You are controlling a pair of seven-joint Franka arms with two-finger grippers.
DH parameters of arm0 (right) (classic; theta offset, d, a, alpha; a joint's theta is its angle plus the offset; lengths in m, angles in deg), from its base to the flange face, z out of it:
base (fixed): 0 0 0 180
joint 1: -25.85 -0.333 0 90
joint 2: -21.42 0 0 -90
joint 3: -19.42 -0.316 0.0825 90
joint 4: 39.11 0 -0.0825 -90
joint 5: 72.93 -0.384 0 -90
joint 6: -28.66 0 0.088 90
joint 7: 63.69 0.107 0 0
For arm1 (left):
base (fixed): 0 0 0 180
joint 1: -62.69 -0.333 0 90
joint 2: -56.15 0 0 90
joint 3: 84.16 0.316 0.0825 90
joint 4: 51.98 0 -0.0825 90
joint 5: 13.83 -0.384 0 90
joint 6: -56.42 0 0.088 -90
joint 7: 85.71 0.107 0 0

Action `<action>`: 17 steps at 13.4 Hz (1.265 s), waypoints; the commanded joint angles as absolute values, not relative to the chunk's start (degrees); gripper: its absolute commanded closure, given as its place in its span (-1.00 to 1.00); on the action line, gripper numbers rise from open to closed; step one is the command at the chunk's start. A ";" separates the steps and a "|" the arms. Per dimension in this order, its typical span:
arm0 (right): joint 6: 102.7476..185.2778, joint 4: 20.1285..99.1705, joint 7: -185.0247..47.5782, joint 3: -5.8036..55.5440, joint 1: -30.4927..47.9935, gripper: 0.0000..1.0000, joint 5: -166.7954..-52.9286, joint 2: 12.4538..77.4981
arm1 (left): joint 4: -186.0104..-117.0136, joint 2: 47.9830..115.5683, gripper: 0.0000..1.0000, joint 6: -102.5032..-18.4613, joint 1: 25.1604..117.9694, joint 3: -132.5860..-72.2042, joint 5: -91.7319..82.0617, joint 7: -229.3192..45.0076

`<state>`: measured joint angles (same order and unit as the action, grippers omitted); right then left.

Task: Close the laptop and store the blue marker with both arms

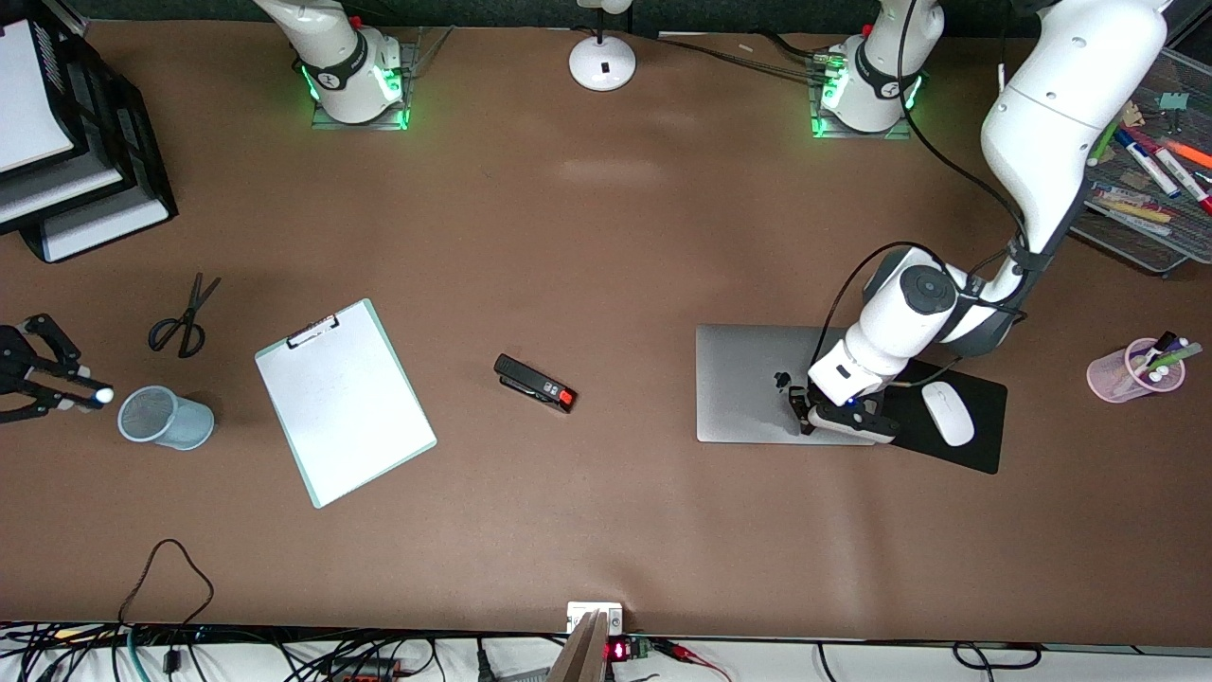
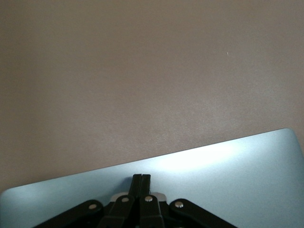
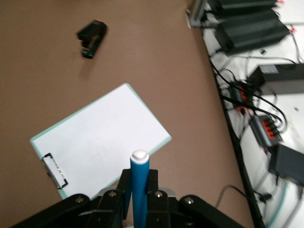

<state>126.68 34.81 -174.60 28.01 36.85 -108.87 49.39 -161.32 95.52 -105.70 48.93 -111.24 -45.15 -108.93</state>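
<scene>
Left hand, black with two fingers clenched together and holding nothing, hovers its tips just over the closed lid of the laptop, a flat, smooth silver-grey slab with rounded corners and a dark apple logo. Right beside the laptop lies a black mouse pad carrying a glossy white mouse.

Right hand, at the right arm's end of the bench, is clenched on the blue marker, a slim bright blue stick with a white end. It hovers just beside a grey-blue mesh cup, which stands upright.

Matte brown covering spreads over the bench. On it rest a clipboard with white paper and a pale green edge, black scissors, and a black stapler with a red tip. Toward the left arm's end stands a translucent pink cup of pens.
</scene>
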 commanded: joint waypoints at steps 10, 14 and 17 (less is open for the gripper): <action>110.92 32.53 -204.04 27.24 49.05 0.98 -118.63 59.39 | -151.30 91.22 1.00 -68.24 34.85 -131.60 -42.05 -107.07; 111.10 28.75 -206.68 27.24 49.75 0.98 -118.63 63.16 | -146.74 91.13 0.07 -54.36 28.95 -141.09 -41.60 -106.80; 111.45 28.30 -207.66 27.24 50.02 0.98 -118.72 65.10 | -143.57 90.78 -1.00 -48.46 28.76 -142.25 -39.76 -106.89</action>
<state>112.58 31.02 -206.52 27.93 48.85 -117.52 62.64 -145.93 91.07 -52.29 29.34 -141.18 -41.68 -108.05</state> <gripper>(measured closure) 0.824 0.700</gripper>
